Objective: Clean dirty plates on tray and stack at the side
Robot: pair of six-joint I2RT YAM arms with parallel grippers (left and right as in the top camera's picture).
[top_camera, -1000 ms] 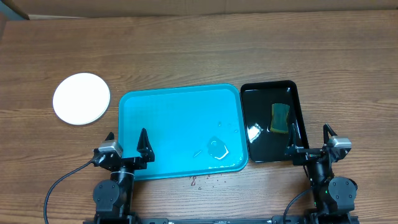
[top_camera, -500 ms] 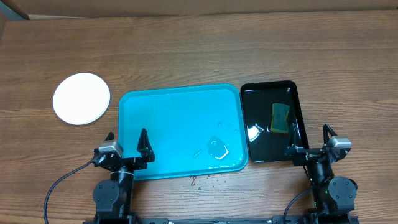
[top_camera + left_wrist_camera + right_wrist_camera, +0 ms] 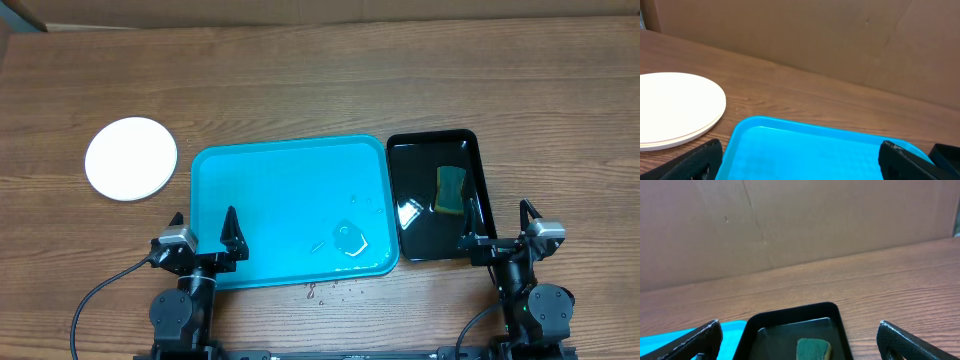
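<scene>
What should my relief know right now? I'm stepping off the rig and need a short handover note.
Left hand: open, empty, at the turquoise tray's near-left corner.
Right hand: open, empty, by the black tray's near-right corner.
Plate stack sits on the table left of the turquoise tray; top plate looks clean.
Sponge lies in the black tray.
Done: no plates on the turquoise tray, only water.
Left: apparently nothing; perhaps wipe the table's droplets.

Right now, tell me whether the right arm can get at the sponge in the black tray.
Probably yes. The sponge lies uncovered in the black tray, just ahead of the right gripper, which is open and empty. Nothing stands between them; only the tray's low rim must be cleared.
</scene>
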